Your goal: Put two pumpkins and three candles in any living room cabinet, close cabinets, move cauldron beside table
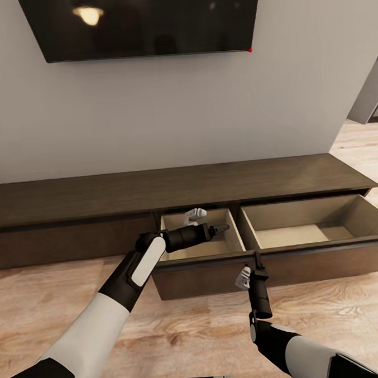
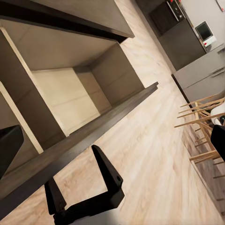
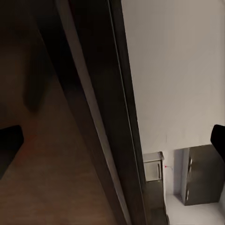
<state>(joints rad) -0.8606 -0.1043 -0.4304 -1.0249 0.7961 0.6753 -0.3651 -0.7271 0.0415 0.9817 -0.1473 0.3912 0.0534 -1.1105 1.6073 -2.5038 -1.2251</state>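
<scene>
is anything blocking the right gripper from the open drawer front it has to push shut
Nothing visible does. The right gripper sits right at the top edge of the pulled-out drawer front of the cabinet, with no object between them.

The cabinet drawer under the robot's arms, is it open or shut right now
Open. The cabinet drawer front is pulled out over the floor, exposing two pale compartments, both empty as far as the head view shows.

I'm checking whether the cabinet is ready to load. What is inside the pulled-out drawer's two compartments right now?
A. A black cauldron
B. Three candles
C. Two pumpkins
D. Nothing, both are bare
D: in the head view both pale compartments of the cabinet drawer show bare bottoms, with only the left gripper reaching over the left-hand one; the right gripper is at the drawer's front edge.
</scene>
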